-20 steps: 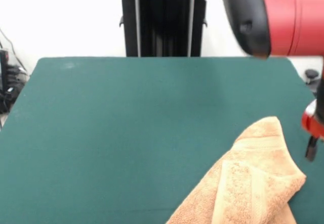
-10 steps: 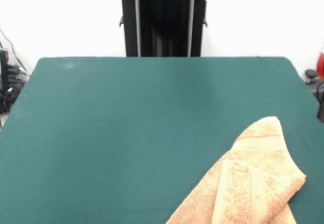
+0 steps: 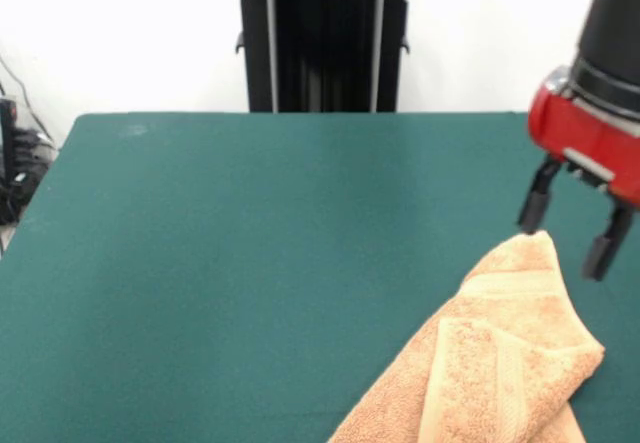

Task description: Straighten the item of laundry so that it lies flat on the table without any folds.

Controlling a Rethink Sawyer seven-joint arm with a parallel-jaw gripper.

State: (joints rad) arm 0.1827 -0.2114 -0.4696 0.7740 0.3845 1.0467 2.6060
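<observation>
The orange-tan towel point(image 3: 490, 363) lies crumpled and folded over itself at the near right of the green table point(image 3: 250, 243). One corner points toward the far side, and a woven band shows on the folded top layer. Its near part runs out of the picture's bottom edge. My gripper point(image 3: 566, 231) hangs high above the table, near the towel's far corner in the view, at the right. Its two black fingers point(image 3: 535, 206) are spread apart with nothing between them.
The robot's black pedestal point(image 3: 325, 38) stands at the table's far side. Cables and dark gear point(image 3: 15, 168) lie off the table's left edge.
The arm swung almost out of view to the right, then the gripper came back in and now hangs open high above the table, near the towel's far corner in the view. The towel has not moved.
</observation>
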